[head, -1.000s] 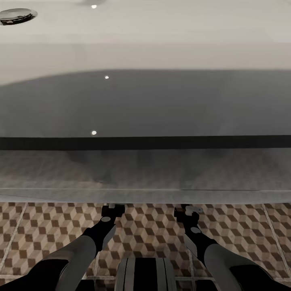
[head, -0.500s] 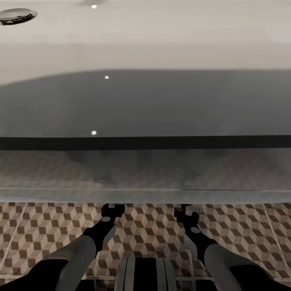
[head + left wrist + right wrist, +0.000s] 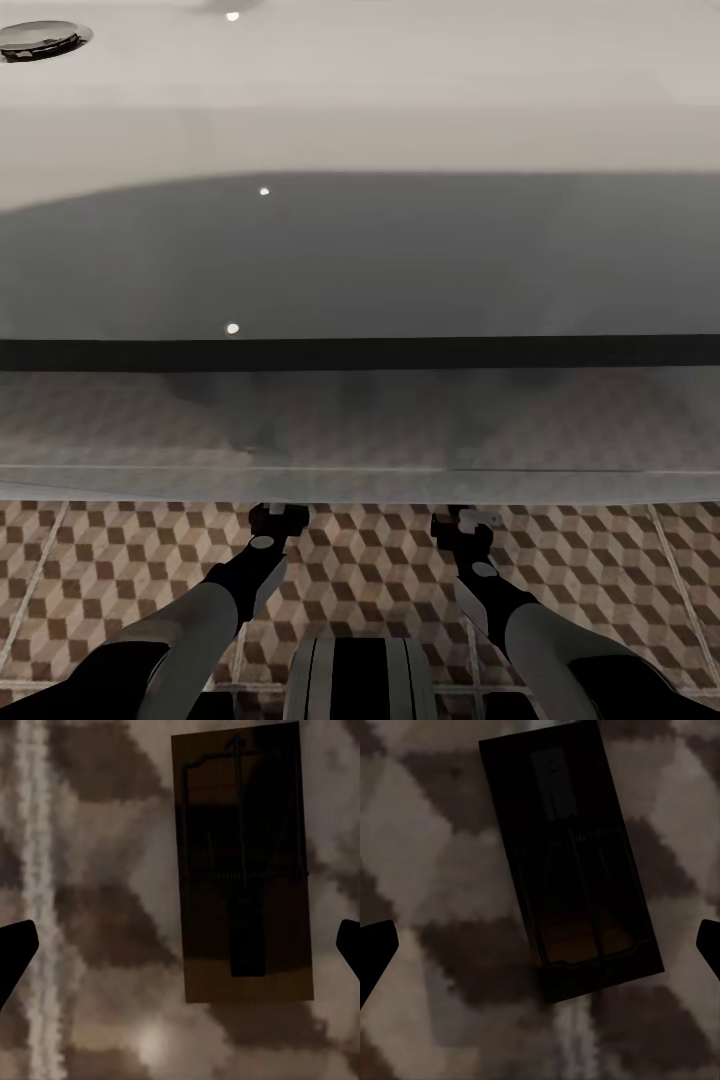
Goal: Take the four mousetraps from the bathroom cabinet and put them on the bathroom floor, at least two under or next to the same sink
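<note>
Seen from above, the white sink [image 3: 360, 100] spreads across the head view, and its vanity edge hangs over both grippers. My left gripper [image 3: 278, 515] and right gripper [image 3: 468, 518] reach down to the cube-patterned bathroom floor [image 3: 380, 570] at that edge. In the left wrist view a brown mousetrap [image 3: 244, 862] lies flat on the tiles, between wide-apart black fingertips [image 3: 15, 945] and untouched by them. The right wrist view has a darker, shadowed mousetrap [image 3: 570, 862] lying slightly tilted on the floor, with the fingertips [image 3: 376, 941] spread well clear of it. The cabinet is out of view.
A chrome drain [image 3: 40, 38] sits in the basin at the far left. The vanity's glossy front [image 3: 360, 430] reflects the tiles and overhangs the floor just ahead of my arms. My own base [image 3: 360, 680] is at the bottom centre.
</note>
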Available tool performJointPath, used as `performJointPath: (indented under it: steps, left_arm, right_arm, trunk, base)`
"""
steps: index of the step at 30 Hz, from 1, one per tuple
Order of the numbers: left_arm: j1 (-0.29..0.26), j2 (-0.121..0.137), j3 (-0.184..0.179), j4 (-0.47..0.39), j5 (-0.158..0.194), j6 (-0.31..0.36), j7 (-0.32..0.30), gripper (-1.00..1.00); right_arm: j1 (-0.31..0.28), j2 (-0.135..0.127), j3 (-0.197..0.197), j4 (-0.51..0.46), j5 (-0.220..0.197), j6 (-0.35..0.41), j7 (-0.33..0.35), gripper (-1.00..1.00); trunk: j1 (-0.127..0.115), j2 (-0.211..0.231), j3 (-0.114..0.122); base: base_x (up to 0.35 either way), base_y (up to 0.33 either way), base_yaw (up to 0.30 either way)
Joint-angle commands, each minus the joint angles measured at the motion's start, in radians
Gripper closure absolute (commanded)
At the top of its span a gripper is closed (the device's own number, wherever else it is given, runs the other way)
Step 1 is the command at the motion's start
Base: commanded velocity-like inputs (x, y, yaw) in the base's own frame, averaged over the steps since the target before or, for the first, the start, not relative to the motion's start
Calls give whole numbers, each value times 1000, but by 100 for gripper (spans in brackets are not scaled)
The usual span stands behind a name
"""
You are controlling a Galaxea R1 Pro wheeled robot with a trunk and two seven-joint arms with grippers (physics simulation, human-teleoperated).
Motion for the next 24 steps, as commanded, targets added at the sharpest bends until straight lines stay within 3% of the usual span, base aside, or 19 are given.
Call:
performJointPath:
  steps: [1,15,24]
  left_arm:
    - [-1,0,3,1,-10,-4,5,-100]
    - [-1,-1,2,1,-10,-16,5,-100]
    - [-1,0,-1,1,-11,-100,6,-100]
  right_arm:
    - [0,0,6,1,-8,-4,-3,-100]
    - [0,0,6,1,-8,-4,-3,-100]
    - [0,0,6,1,-8,-4,-3,-100]
  trunk:
    - [0,0,0]
    - [0,0,0]
    - [0,0,0]
  base:
    - [0,0,0]
    - [0,0,0]
    - [0,0,0]
